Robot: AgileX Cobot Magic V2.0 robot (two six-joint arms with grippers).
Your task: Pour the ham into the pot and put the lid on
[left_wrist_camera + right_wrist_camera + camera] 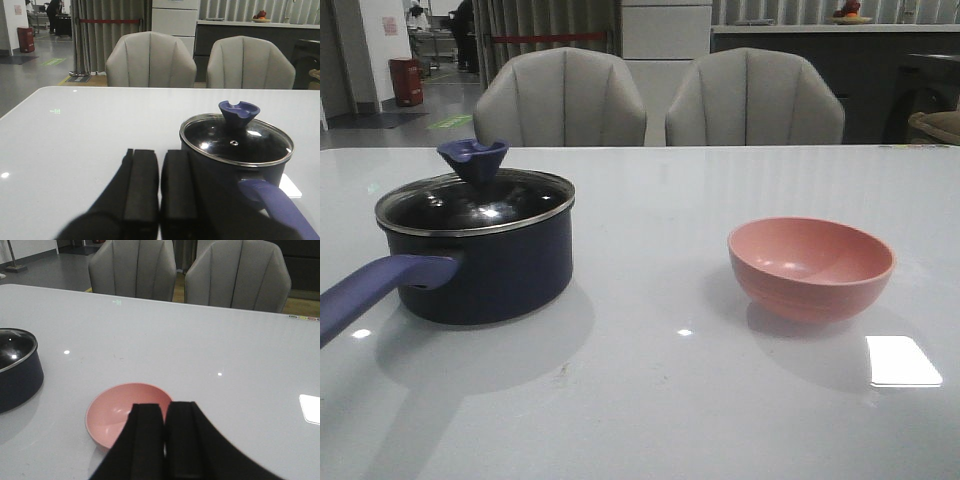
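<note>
The dark navy pot (485,270) stands on the left of the white table, its long purple-blue handle (380,290) pointing toward the front left. The glass lid (475,200) with its blue knob (472,158) rests on the pot's rim. No ham shows in any view; the salmon-pink bowl (810,265) on the right looks empty. In the left wrist view my left gripper (160,152) is shut and empty, just beside the pot (220,170). My right gripper (165,407) is shut and empty, hovering over the near edge of the bowl (115,412). Neither gripper appears in the front view.
Two grey chairs (560,100) (755,98) stand behind the table's far edge. A bright white patch of light (902,360) lies on the tabletop in front of the bowl. Bare tabletop lies between the pot and the bowl.
</note>
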